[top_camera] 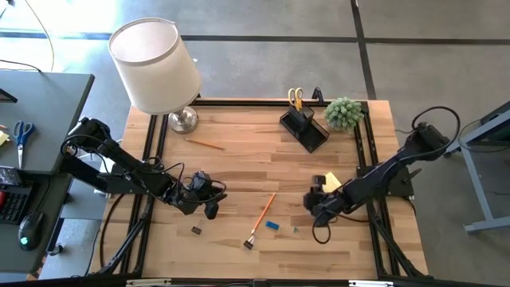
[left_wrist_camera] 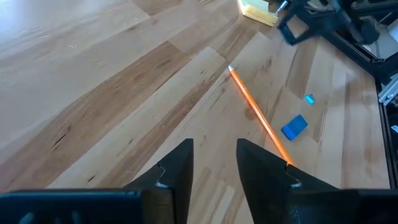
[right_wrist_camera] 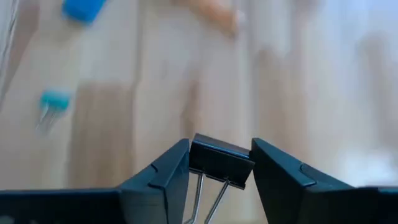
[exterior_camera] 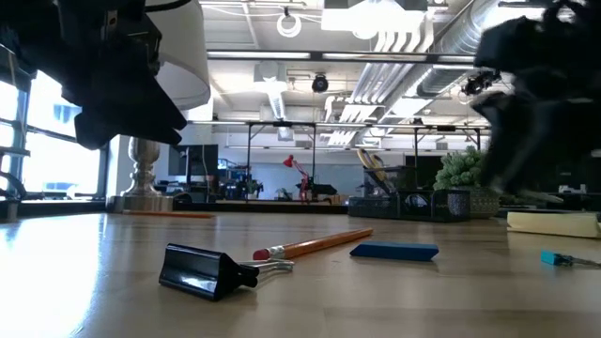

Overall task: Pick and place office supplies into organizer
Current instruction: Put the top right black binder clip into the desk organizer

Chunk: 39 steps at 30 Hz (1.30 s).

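On wooden table (top_camera: 239, 159): pencil (top_camera: 264, 211), eraser (top_camera: 272, 226).

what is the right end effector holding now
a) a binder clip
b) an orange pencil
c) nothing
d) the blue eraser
a: in the right wrist view a black binder clip sits pinched in the right end effector, while the blue eraser lies apart on the table.
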### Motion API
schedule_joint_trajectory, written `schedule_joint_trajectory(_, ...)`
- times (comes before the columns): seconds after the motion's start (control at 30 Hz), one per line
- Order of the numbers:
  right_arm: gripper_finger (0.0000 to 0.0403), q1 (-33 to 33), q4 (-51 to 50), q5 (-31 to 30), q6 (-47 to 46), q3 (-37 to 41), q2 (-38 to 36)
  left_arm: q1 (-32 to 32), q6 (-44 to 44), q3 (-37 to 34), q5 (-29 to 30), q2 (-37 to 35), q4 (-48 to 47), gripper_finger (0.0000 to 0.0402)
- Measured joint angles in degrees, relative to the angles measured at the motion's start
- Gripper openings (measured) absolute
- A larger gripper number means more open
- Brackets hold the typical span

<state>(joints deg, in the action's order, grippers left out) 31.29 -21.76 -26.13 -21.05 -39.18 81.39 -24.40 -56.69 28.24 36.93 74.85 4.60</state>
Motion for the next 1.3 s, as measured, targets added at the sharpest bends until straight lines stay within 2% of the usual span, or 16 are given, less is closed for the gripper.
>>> schedule_joint_trajectory(0.2, 0.0153, -7.7, 0.7, -17.4, 18.1, -5.5, -0.1, 0.0, 2.5, 0.0, 0.2, 0.0, 0.1, 0.0104)
schedule_joint_trajectory(0.3, 0.0156, -15.0, 3.4, -21.1, 27.4, -7.4, -0.1, 0.0, 2.6, 0.0, 0.2, 0.0, 0.1, 0.0104)
schedule_joint_trajectory(0.37, 0.0155, -20.9, 7.0, -19.4, 32.8, -7.8, -0.1, 0.0, 2.6, 0.0, 0.2, 0.0, 0.1, 0.0102)
schedule_joint_trajectory(0.57, 0.0147, -38.9, 18.6, -8.5, 43.7, -7.8, -0.1, 0.0, 2.6, 0.0, 0.6, 0.0, 0.1, 0.0101)
schedule_joint_trajectory(0.77, 0.0154, -50.7, 25.2, -2.2, 51.7, -7.8, -0.1, 0.0, 3.6, 0.0, 1.0, 0.0, 0.2, 0.0101)
schedule_joint_trajectory(0.93, 0.0149, -55.3, 25.9, 2.8, 51.9, -7.8, -0.1, 0.0, 6.3, 0.0, 1.9, 0.0, 1.0, 0.0101)
schedule_joint_trajectory(1.13, 0.015, -57.4, 26.9, 5.3, 49.3, -7.8, -0.1, 0.0, 11.2, 0.0, 3.2, 0.0, 4.0, 0.0101)
schedule_joint_trajectory(1.3, 0.0154, -57.6, 27.7, 5.1, 49.1, -7.8, 0.8, 0.0, 12.0, 0.0, 3.6, 0.0, 5.4, 0.0101)
